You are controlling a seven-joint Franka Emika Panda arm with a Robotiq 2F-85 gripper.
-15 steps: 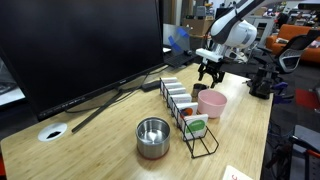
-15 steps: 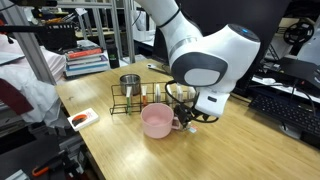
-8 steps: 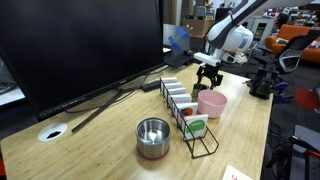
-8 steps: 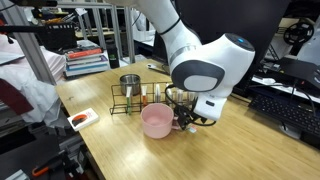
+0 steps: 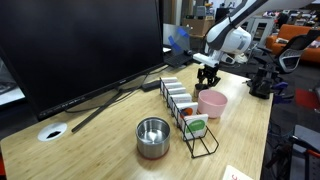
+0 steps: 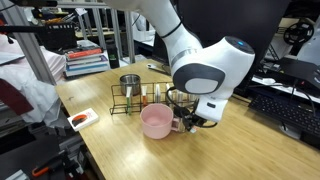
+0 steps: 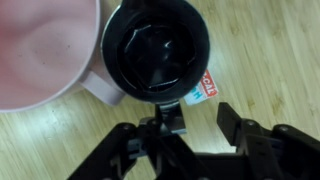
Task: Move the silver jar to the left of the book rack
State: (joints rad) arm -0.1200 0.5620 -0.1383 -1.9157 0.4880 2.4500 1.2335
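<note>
Pincer (image 5: 206, 76) has dropped a touch compared with a second ago, arm barely changed otherwise; silver jar (image 5: 153, 137), pink mug (image 5: 211, 103) and wire book rack (image 5: 203, 140) sit where they were. Silver jar stands upright on the wooden counter (image 5: 110, 140), lower centre of the frame, just beside the near end of the rack, open top showing, well apart from the pincer. Seen from the opposite side in an exterior view, the same jar (image 6: 130, 84) is behind the rack (image 6: 135, 100), upper middle of the frame, with the pink mug (image 6: 156, 121) in front of the rack and the bulky arm head filling the right half. Pincer hangs over the black cup beside the rack, right by the mug. Wrist view: pincer (image 7: 198, 118) enters from the bottom edge, fingers spread with bare wood and a small red and white label between them, nothing pinched. A black cup (image 7: 157, 50) is at top centre, seen from above, its handle reaching down between the fingers; whether they touch cannot be told. The pink mug (image 7: 40, 50) fills the upper left, touching the black cup. Big dark monitor (image 5: 80, 45) covers the upper left in an exterior view.
</note>
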